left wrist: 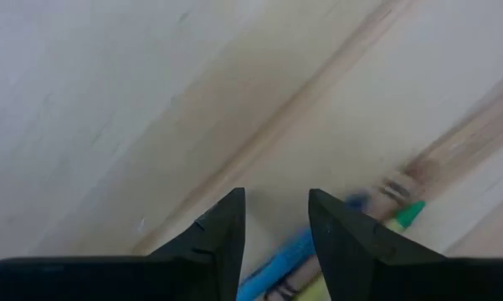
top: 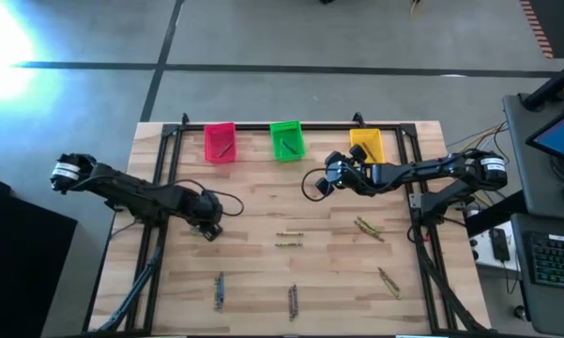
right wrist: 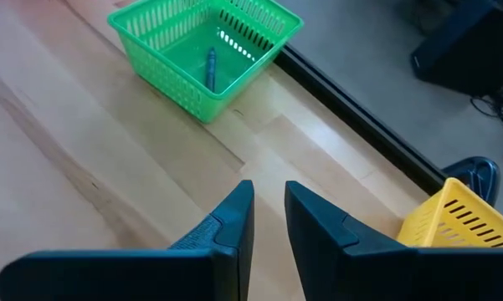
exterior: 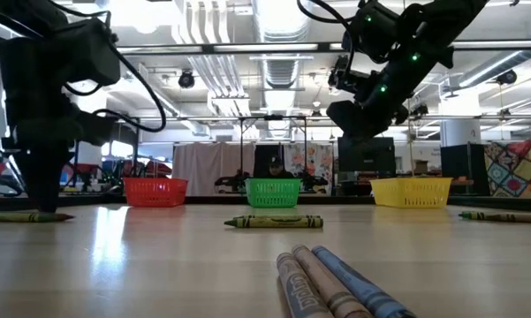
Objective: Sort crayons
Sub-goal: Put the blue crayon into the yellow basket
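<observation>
A: Crayons point(top: 290, 238) where?
B: Scattered on table point(top: 263, 282), pairs mid & front; one in green bin point(right wrist: 202, 52), one in pink bin point(top: 220, 143).
A: Left gripper point(left wrist: 276, 226)?
B: Low at table's left, fingers parted, nothing between; blue & green crayons just beside tips.
A: Right gripper point(right wrist: 268, 219)?
B: Raised near yellow bin point(top: 367, 145), narrow gap, empty.

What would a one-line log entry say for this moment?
left gripper: open, low over small wax crayons | right gripper: empty, between green plastic bin and yellow plastic bin
</observation>
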